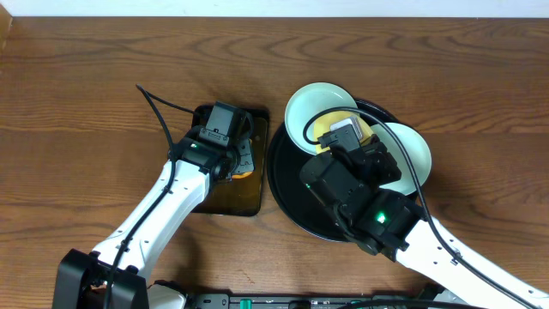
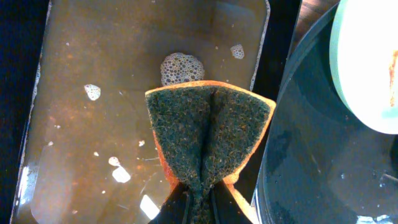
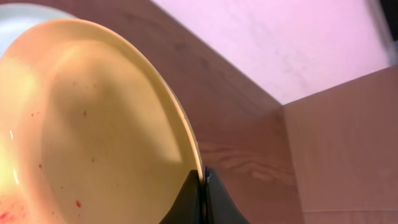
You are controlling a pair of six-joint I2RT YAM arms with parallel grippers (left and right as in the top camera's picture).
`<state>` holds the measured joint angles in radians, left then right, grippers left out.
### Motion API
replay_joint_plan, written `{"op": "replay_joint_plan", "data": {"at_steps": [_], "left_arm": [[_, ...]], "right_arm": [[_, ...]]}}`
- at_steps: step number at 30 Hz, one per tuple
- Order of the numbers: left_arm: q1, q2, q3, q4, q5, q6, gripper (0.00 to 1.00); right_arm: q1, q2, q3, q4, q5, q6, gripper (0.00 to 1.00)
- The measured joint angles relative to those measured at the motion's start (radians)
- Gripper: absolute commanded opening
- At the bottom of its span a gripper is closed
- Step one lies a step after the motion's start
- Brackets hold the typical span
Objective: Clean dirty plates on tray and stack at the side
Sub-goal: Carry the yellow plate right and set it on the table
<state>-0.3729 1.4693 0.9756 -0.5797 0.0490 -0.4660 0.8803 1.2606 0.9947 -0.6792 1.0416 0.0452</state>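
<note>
Two mint-white plates rest on the round black tray (image 1: 290,196): the upper mint-white plate (image 1: 313,107) at its top edge in the overhead view, and the lower mint-white plate (image 1: 413,148) at its right edge. The third, the yellow plate (image 3: 93,124), is off the tray floor. The right gripper (image 3: 203,186) has its jaws pinched tight on the rim at the bottom centre of the right wrist view, and the plate fans up and to the left from there. It is held tilted with its hollow face exposed, probably so the red-brown specks and the smear (image 3: 18,202) in the lower left corner can be reached by a wipe.

The left gripper (image 2: 200,200) is clamped on a sponge (image 2: 208,134), folding it so the dark scouring side bulges outward. It hangs over the rectangular tray (image 1: 244,196) of brownish water, just below a patch of foam (image 2: 181,67), likely to load it with soapy water. The round tray's rim runs along the right of that view, so the held plate is near. The wood-grain tabletop (image 1: 94,77) carries no stacked plate.
</note>
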Motion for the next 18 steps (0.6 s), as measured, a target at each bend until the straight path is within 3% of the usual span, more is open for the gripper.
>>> {"op": "replay_joint_plan", "data": {"at_steps": [18], "left_arm": [[0.0, 0.0, 0.0, 0.0, 0.0, 0.0, 0.08]], "right_arm": [[-0.018, 0.0, 0.001, 0.042, 0.116, 0.015, 0.01]]}}
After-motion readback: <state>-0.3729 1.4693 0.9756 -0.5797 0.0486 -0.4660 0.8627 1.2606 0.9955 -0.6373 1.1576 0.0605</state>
